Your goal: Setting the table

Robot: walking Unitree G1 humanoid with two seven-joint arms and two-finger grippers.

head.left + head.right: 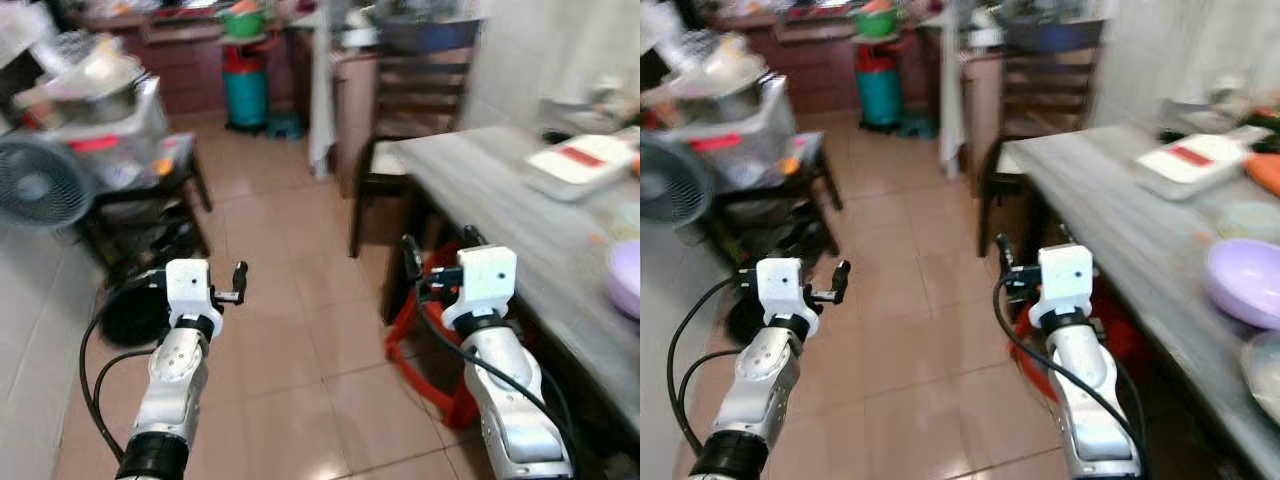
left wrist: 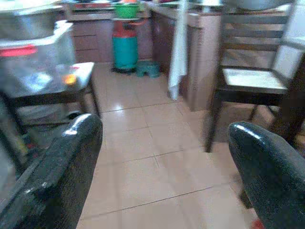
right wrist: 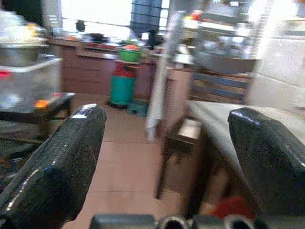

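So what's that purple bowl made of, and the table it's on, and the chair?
The purple bowl looks like plastic: smooth, even pastel colour, though blur leaves it open. The table top looks like grey stone or a marble-look laminate, faintly streaked. The chair seems dark-stained wood, with slats across its back.

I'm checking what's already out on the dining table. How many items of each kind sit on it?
Purple bowl: 1
White tray with red stripe: 1
Pale green dish: 1
Orange item, too blurred to name: 1
Pale metal or glass bowl: 1
Dark items at the far end, too blurred to name: at least 1
Total: at least 6
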